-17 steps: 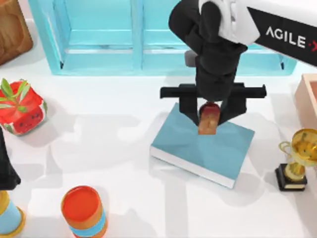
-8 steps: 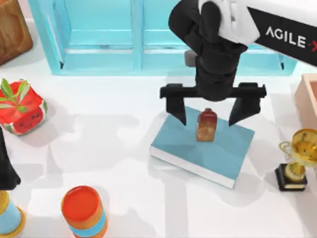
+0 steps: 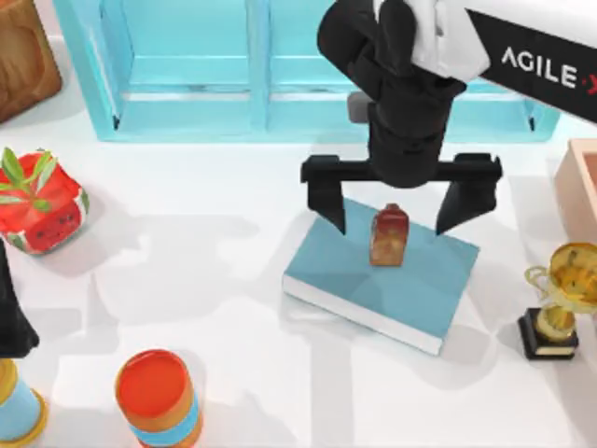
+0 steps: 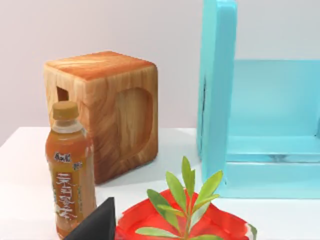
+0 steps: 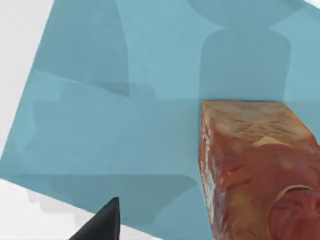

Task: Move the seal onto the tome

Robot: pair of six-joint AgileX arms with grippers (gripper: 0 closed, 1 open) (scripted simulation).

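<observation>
On the tome (image 3: 382, 280), toward its 12 o'clock end, the seal (image 3: 388, 237) stands upright and free, its base flat on the teal cover. The tome lies slightly askew on the white desk (image 3: 233, 308), just at 5 o'clock from the middle of the blue shelf (image 3: 252, 84).

Directly above hangs the right hand (image 3: 392, 207), released: its two black fingers (image 3: 328, 201) are spread wide, one at the seal's 9 o'clock and the other at its 3 o'clock, neither touching it. That wide gap looks meant to let the hand rise without brushing the seal and tipping it. In the right wrist view the seal (image 5: 257, 170) sits on the tome (image 5: 125, 125) with one dark fingertip (image 5: 100, 222) well apart from it.

Judging from this, the placement is done; what remains is a straight lift away. The seal is narrow and tall, so a sideways nudge could topple it.

At the desk's 8 o'clock edge the left arm is parked; its hand (image 4: 95, 225) shows as a dark tip beside a bottle (image 4: 70, 170), and I cannot tell whether it is spread or clenched. A trophy (image 3: 560, 299) stands at the tome's 3 o'clock, clear of it.
</observation>
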